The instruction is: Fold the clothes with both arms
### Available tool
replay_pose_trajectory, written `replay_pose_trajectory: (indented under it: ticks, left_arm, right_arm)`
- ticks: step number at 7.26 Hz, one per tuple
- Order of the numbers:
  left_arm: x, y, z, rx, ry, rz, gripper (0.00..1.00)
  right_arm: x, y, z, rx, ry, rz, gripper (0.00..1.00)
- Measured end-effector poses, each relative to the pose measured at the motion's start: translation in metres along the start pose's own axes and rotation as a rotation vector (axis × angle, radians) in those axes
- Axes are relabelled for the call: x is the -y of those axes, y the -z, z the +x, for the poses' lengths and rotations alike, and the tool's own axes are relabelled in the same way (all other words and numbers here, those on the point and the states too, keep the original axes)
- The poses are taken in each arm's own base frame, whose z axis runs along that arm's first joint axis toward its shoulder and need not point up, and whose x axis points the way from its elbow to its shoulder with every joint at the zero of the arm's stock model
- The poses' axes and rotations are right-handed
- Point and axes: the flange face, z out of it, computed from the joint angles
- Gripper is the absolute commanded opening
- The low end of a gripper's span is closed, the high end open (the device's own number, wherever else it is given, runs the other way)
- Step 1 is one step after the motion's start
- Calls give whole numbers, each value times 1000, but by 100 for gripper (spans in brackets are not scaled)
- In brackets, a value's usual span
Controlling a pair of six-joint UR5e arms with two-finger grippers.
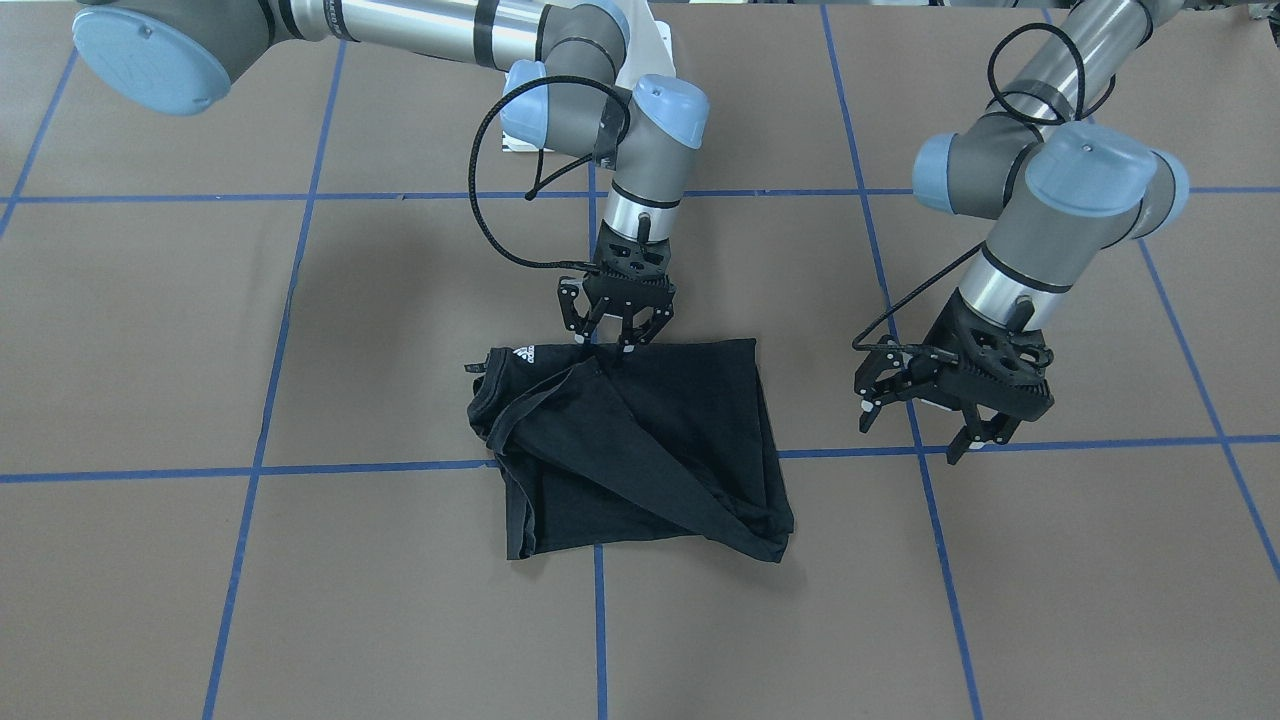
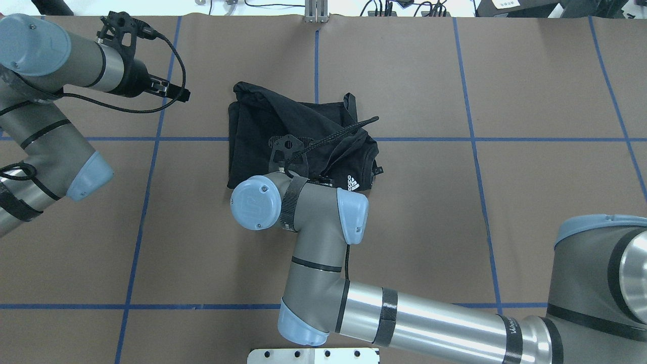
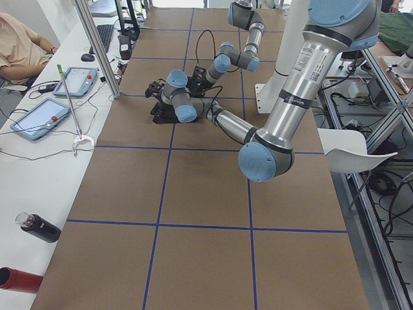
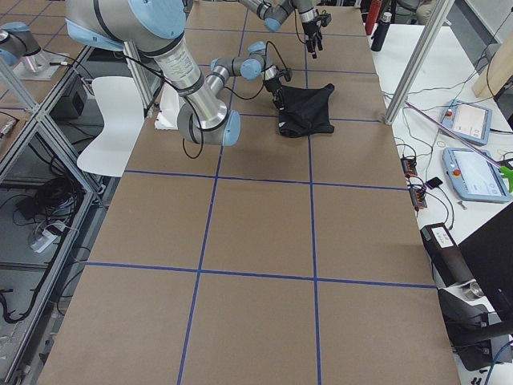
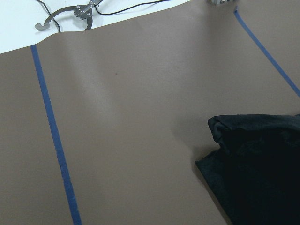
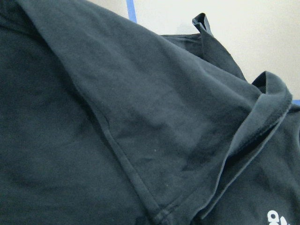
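Observation:
The black T-shirt (image 1: pixel 640 450) lies crumpled and roughly folded on the brown table (image 1: pixel 150 330), with its small white logo (image 1: pixel 525 355) at the edge nearest the robot. My right gripper (image 1: pixel 604 345) points down at a slant at that edge, its fingertips partly open, closing and touching the cloth beside the logo. In the overhead view its wrist covers part of the T-shirt (image 2: pixel 263 121). The right wrist view is filled with the T-shirt (image 6: pixel 117 117), showing a seam and the collar fold. My left gripper (image 1: pixel 912 438) hangs open and empty above bare table, off to the shirt's side. The left wrist view catches a corner of the T-shirt (image 5: pixel 258 173).
Blue tape lines (image 1: pixel 600 600) mark the table into squares. The white pedestal base (image 2: pixel 313 355) sits at the robot's edge. A side bench holds tablets (image 3: pixel 39 119) and bottles (image 3: pixel 39 227), with a seated person (image 3: pixel 16 45) beside it. Cables (image 2: pixel 394 6) run along the far edge.

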Motion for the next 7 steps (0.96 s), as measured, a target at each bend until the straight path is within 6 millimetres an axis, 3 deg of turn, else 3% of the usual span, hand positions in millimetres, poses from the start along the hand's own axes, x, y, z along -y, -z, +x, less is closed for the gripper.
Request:
replay_pose_trajectory:
  ticks: [2,3,6,7]
  left_arm:
    - [0,-1,0,0,0,-2,100]
    - [-1,-2,0,0,0,-3,100]
    - [-1,-2,0,0,0,-3,100]
    - [0,-1,1,-1,0,-2,100]
  right_arm:
    - [11,-1,4,-4,8,13,29]
    - [16,-2,5,-6,14,17,3]
    - [24,2,5,0,7,24,0]
    - [41,4,8,6,-10,36,0]
